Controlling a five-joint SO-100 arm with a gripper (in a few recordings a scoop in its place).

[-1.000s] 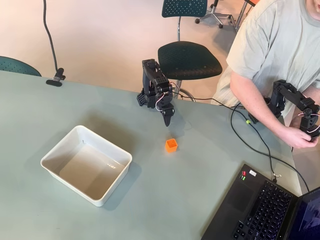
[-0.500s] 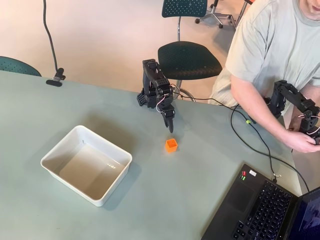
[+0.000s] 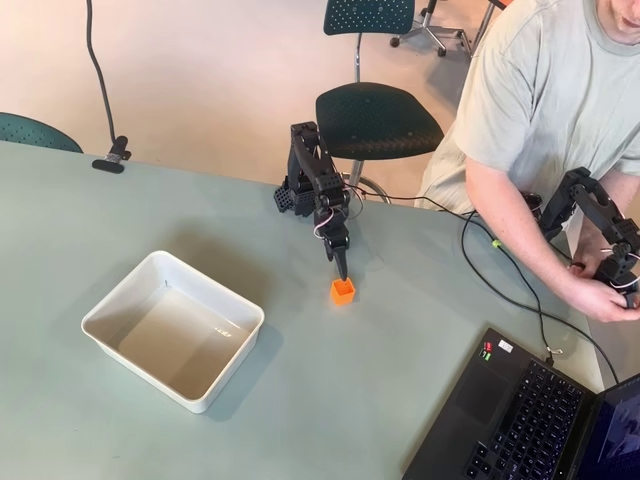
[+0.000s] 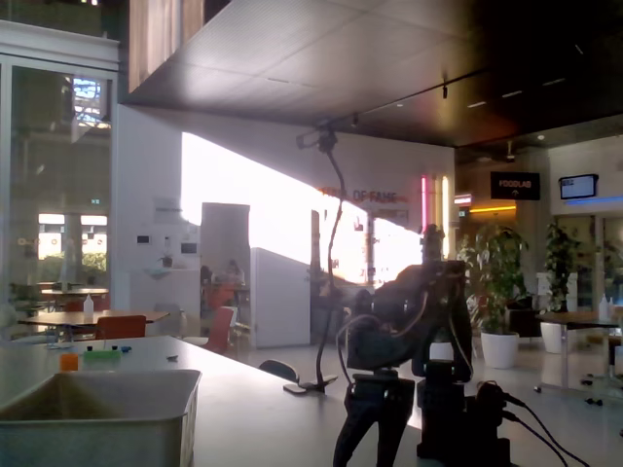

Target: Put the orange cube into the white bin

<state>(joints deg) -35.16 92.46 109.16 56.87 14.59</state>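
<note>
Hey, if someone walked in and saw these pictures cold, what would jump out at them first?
Probably the orange cube, a bright spot on the pale table near mid-picture in the overhead view, with the black arm's gripper pointing down right above it. Next, the white bin sitting empty to the cube's left. A person sits at the upper right edge.

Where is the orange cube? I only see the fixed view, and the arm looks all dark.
Observer: In the overhead view, the orange cube sits on the table, its hollow face up, right at the tip of the tool.
Operator: Is it near the bin?
Observer: The white bin lies to the cube's left in the overhead view, with bare table between them.
</note>
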